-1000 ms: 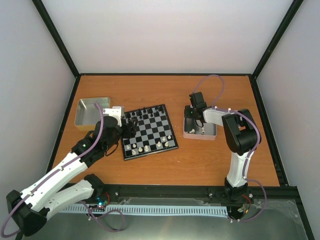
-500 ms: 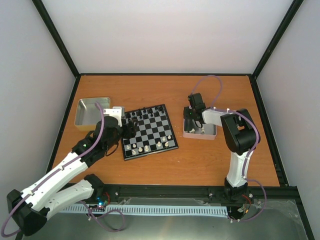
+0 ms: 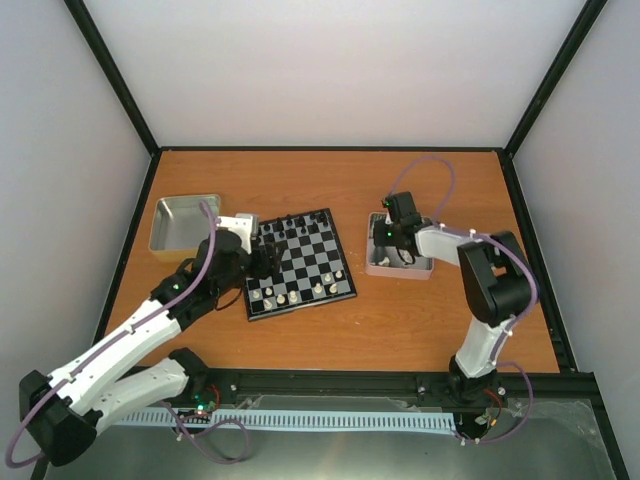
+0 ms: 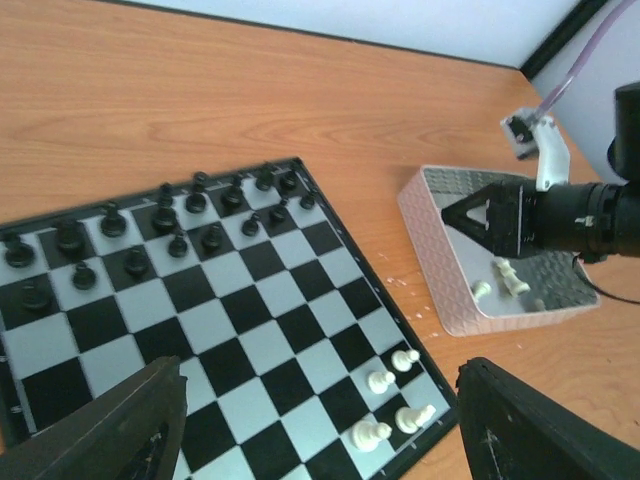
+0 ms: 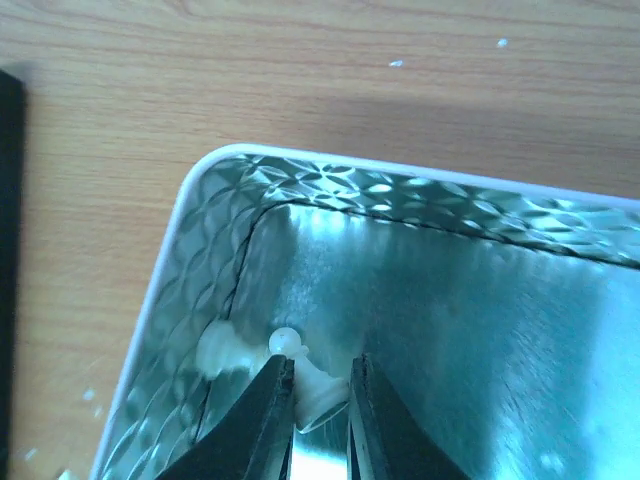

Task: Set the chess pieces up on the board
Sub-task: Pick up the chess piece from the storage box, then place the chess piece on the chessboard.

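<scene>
Pinching one of the chess pieces [image 5: 318, 388] with the right claw [image 5: 320, 368], low in a corner of the silver tray [image 5: 200, 240] just right of the board [image 3: 300, 265]. Holding it lying down rather than upright, by the look of it, with the round head poking out past one finger. Leaving a second cream piece [image 5: 222, 350] right against it in the same corner, plus a couple of loose cream pieces [image 4: 503, 277] further along the tray floor.

Keeping the left claw [image 4: 320, 400] spread wide and empty, high over the board's left edge. Showing black pieces [image 4: 165, 225] crowded on the board's far rows and only a handful of cream figures [image 4: 392, 400] on its near rows, so a long way from done.

Plenty to go wrong from here. Could squirt the piece out on the lift: small, smooth, tapered, and gripped across a narrow waist. Could snag a finger on the patterned tray wall, so close to that corner, and shove the light tray along the tabletop [image 3: 400, 330] toward the board. Might drag the neighbouring piece up too, or flick it out over the rim. Cannot stand a sideways-held figure on its base without turning the wrist; likely to topple on release and bowl over the cream figures already near the board's right corner. Risks a clash between the arms as well, if carried across the board with the left claw parked over it.
</scene>
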